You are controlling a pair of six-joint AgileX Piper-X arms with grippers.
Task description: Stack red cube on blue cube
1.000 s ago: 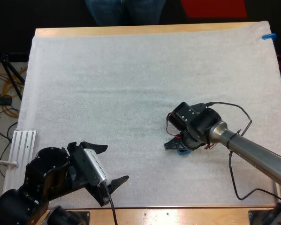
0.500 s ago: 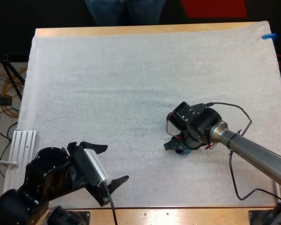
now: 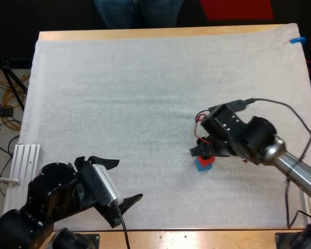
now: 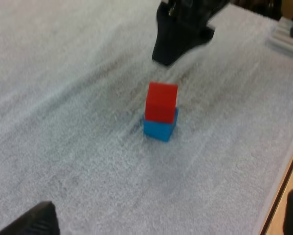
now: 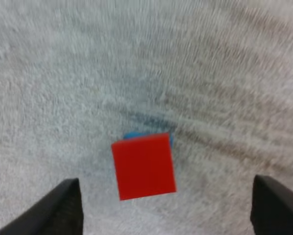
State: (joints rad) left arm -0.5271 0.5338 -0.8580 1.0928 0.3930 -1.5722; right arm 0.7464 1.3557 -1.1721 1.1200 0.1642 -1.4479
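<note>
The red cube [image 3: 207, 159] sits on top of the blue cube [image 3: 201, 167] on the white mat [image 3: 145, 93], right of centre on the wooden desk [image 3: 145, 33] in the high view. The red one rests slightly askew, so a sliver of blue shows past its edge.

The right jaws hang wide open directly above the pair. In the right wrist view its two black fingers [image 5: 63, 205] stand far apart on either side of the red cube [image 5: 144, 166], touching neither it nor the blue cube [image 5: 136, 135] beneath — they grip nothing.

From the left wrist view the red cube [image 4: 162, 102] and blue cube [image 4: 159, 129] stand as a small tower on the mat, with the right arm's dark fingertip [image 4: 178, 34] just beyond it.

The left jaws are also spread apart and empty, fingers [image 3: 106, 163] parted near the desk's near left corner, well apart from the cubes.

A person's legs [image 3: 139, 11] show at the far side of the desk.
</note>
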